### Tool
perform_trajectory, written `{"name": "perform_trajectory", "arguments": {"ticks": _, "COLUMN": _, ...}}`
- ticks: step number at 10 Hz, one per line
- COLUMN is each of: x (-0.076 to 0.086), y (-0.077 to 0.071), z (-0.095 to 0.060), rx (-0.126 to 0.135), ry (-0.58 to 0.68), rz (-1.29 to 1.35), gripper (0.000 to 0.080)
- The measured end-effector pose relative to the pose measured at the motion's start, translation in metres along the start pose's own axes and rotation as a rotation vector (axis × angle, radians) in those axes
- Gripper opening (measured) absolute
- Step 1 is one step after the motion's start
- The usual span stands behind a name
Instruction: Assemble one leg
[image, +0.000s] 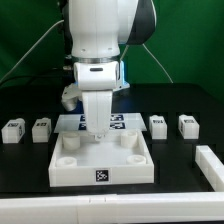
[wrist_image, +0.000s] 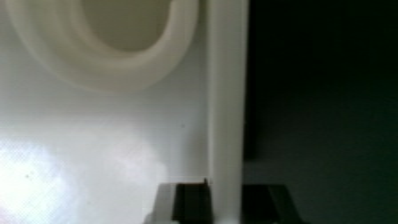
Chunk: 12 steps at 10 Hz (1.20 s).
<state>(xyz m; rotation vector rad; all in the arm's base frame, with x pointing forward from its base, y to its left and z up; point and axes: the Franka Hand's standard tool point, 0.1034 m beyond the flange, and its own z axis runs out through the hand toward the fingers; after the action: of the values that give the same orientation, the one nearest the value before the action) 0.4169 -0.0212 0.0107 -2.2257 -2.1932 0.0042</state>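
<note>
Leg (image: 157, 124) for this job lies loose on its side on the dark tabletop (image: 25, 165). It is one of four alike in a row, two to the exterior view's left of the square panel (image: 100, 165) and two to its right. None is in my grasp, and all are well apart from my gripper (image: 97, 130).

I am down at the panel's far edge instead. In the wrist view my two fingers (wrist_image: 178, 205) straddle the panel's raised rim (wrist_image: 222, 100), one on each side. They look pressed flat against it, so I read the gripper as pinching that rim. A round corner socket (wrist_image: 125, 40) shows just beside it, with bare tabletop beyond.

The leg looks to be a small, stiff plastic block, light enough to lift with little force and unlikely to bend or crack. Its smooth white faces may slip or let it twist in a loose pinch. I judge the best hold is from above, across two opposite flat sides near the middle, keeping it level. That leaves an end free for a socket.
</note>
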Motion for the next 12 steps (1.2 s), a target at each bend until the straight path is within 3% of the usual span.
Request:
{"name": "perform_trajectory", "arguments": {"ticks": 3, "x": 0.001, "y": 0.001, "z": 0.000, "rx": 0.000, "ry": 0.000, "rz": 0.003, "gripper": 0.0058}}
{"name": "perform_trajectory", "arguments": {"ticks": 9, "x": 0.071, "y": 0.063, "z": -0.001, "rx": -0.068, "ry": 0.042, "rz": 0.061, "gripper": 0.0058}}
{"name": "perform_trajectory", "arguments": {"ticks": 12, "x": 0.080, "y": 0.077, "z": -0.001, "rx": -0.086, "ry": 0.049, "rz": 0.044, "gripper": 0.0058}}
